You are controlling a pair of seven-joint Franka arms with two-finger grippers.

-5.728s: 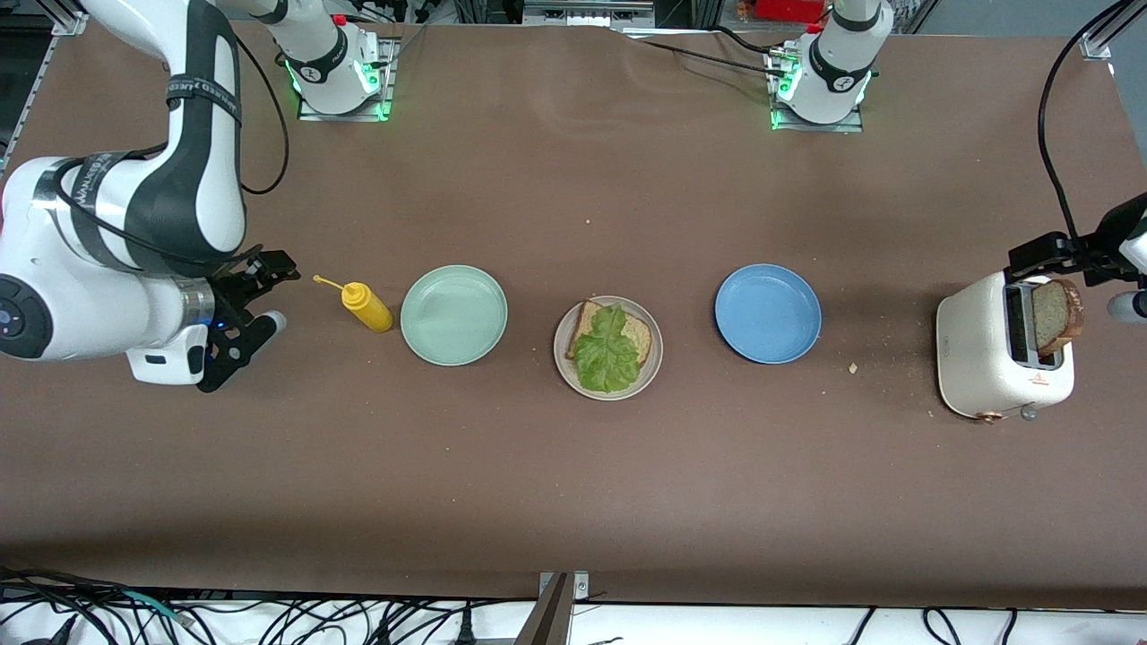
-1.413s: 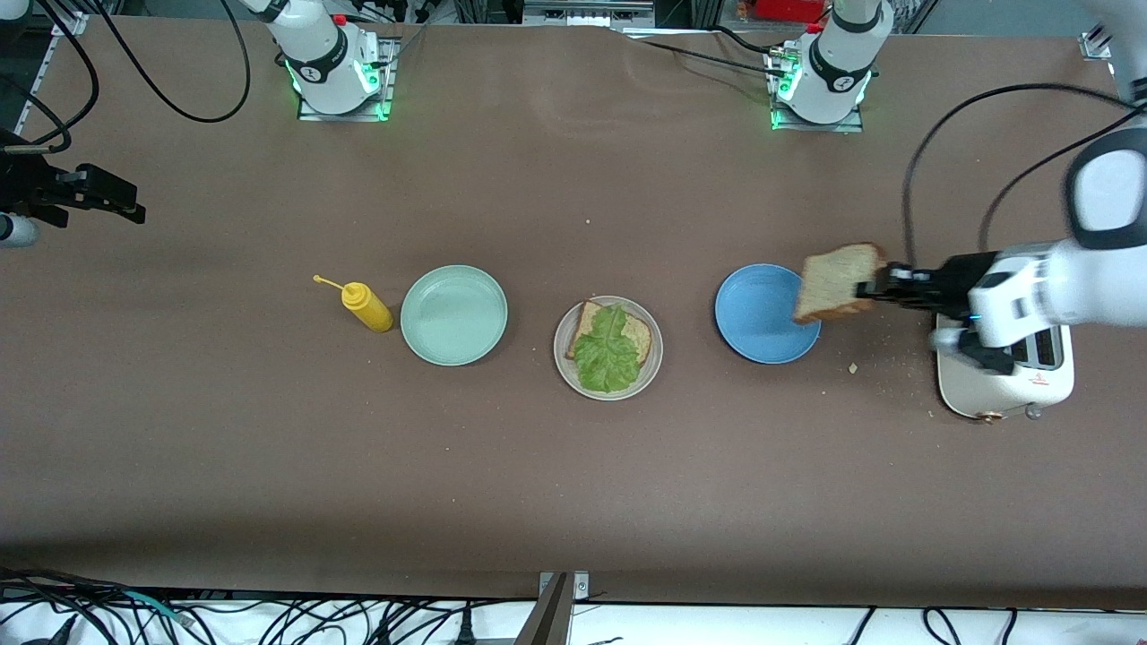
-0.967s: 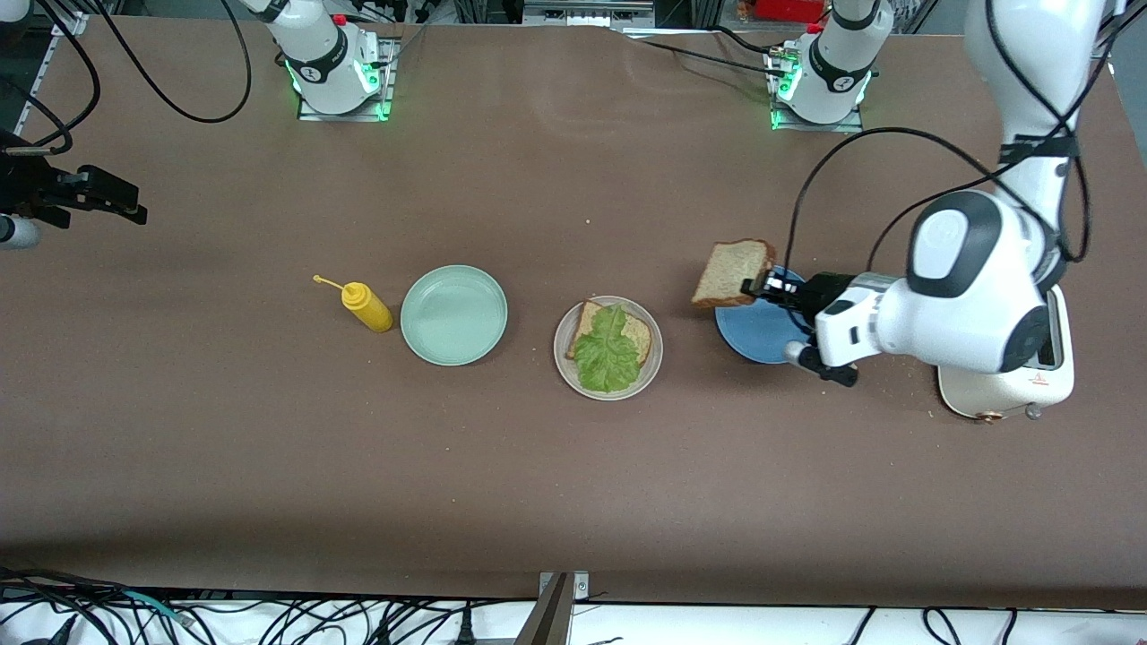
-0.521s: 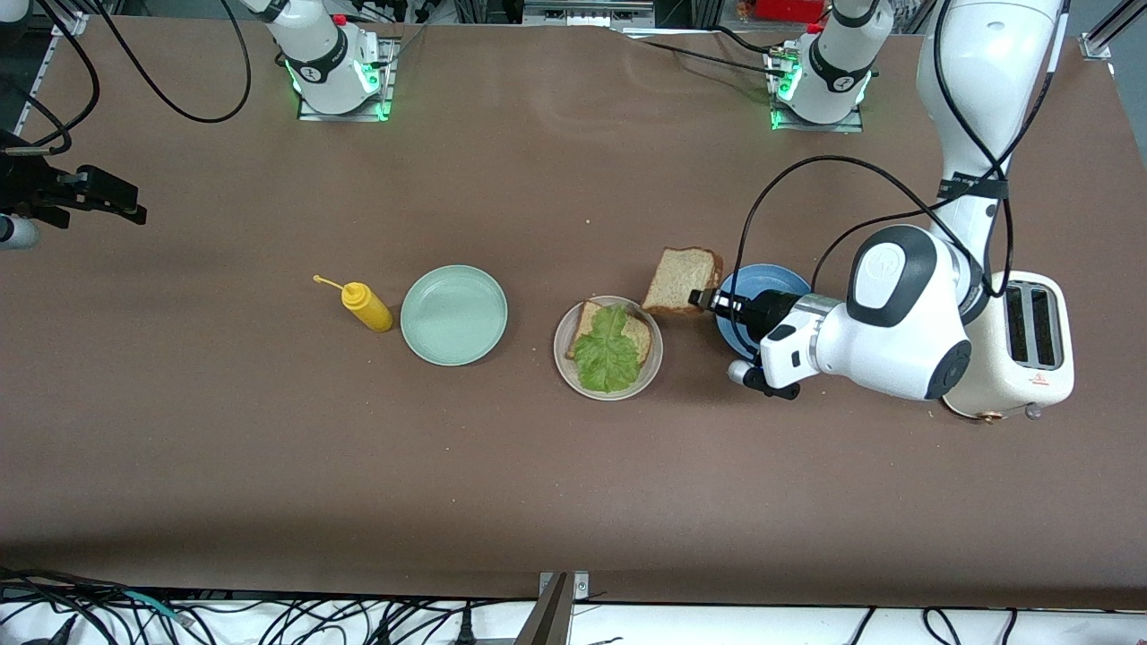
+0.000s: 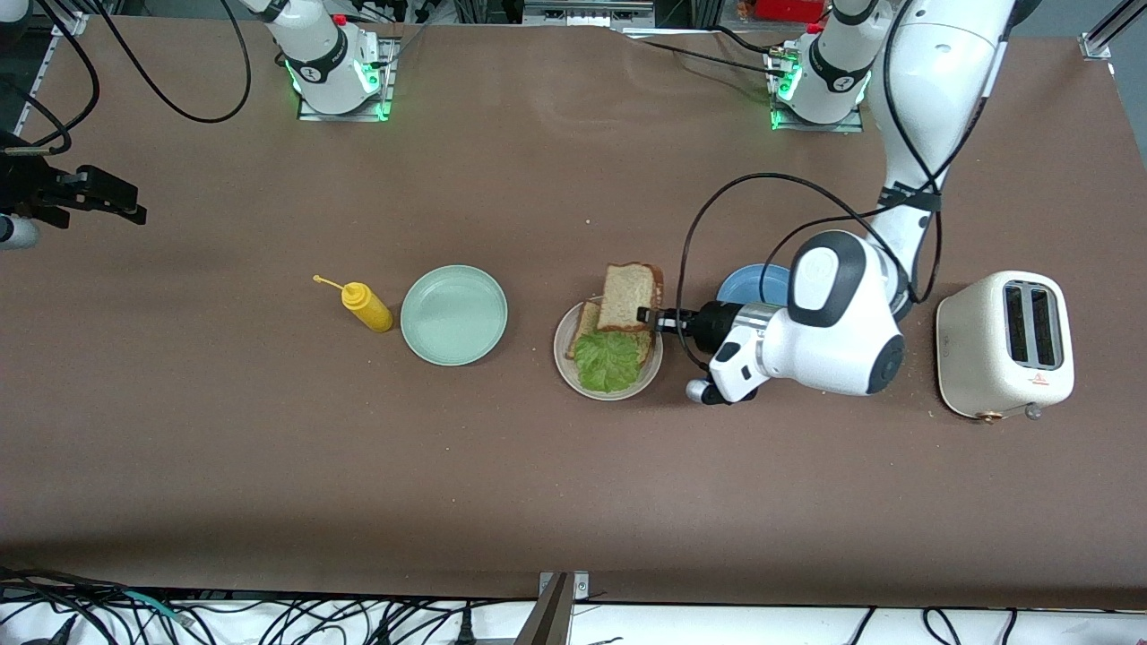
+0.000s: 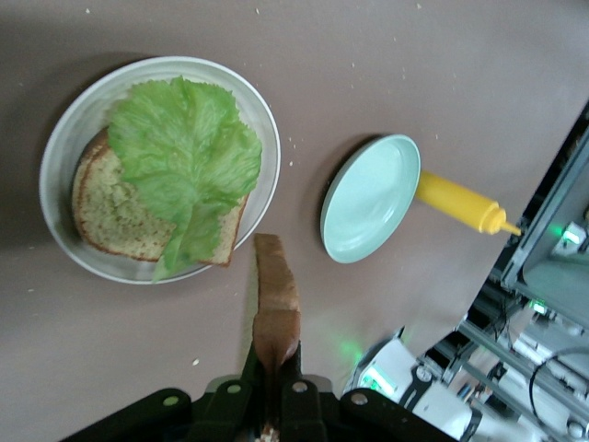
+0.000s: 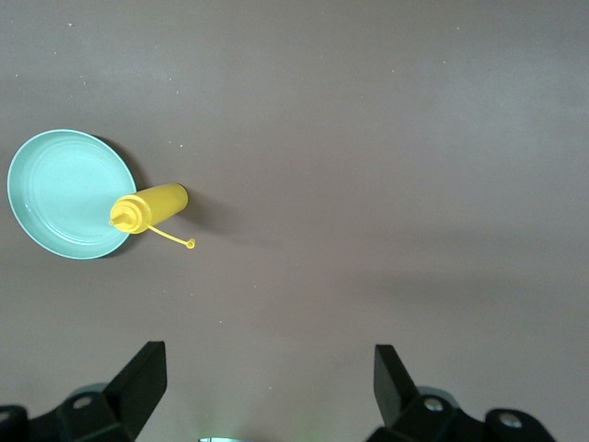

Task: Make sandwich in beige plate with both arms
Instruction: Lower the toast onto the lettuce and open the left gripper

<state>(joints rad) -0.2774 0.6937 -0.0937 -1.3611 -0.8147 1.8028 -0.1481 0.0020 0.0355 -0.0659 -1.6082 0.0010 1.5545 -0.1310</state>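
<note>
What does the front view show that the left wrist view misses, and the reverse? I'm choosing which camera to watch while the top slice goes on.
Only the front view shows the toaster, the blue plate and the right gripper waiting open over the right arm's end of the table. Only the left wrist view shows the held bread slice edge-on, pinched by the left gripper. Both show the beige plate with bread and lettuce, the mint-green plate and the mustard bottle.

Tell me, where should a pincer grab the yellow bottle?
Around the bottle's round body, coming from above with a finger on each side. It stands upright, its thin nozzle toward the right arm's end, too skinny to pinch. The mint plate sits close beside it.
</note>
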